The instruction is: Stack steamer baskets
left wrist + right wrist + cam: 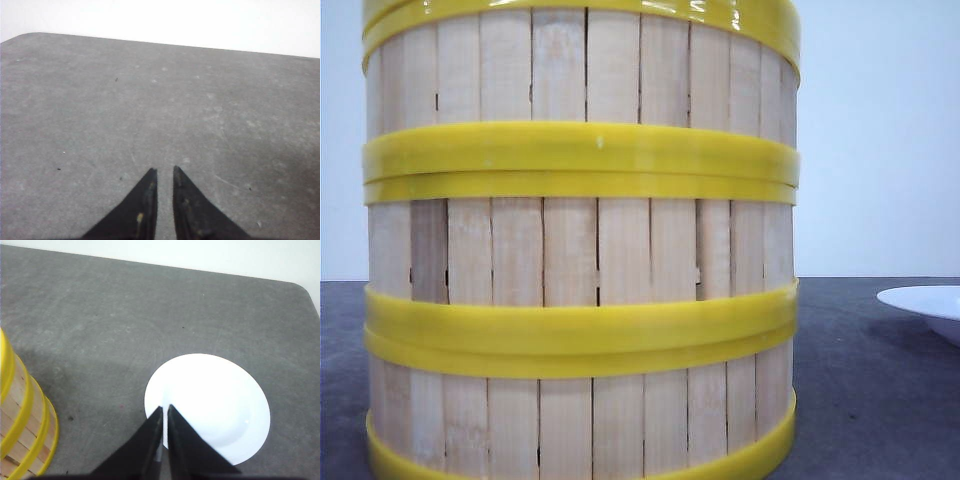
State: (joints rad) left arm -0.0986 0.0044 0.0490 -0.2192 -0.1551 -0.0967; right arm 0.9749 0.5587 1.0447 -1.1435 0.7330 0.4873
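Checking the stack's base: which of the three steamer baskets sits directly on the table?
The bottom basket: its lower yellow rim meets the grey table; the other two rest above it.

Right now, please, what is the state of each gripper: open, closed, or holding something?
Left gripper: closed, holding nothing, above the bare grey table.
Right gripper: closed, holding nothing, over the white plate.

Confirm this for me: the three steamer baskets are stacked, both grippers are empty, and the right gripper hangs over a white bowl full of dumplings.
One thing is wrong. The right gripper hangs over a white plate that is bare, as the right wrist view shows. The rest holds: the steamer baskets stand stacked three high, and the left gripper holds nothing.
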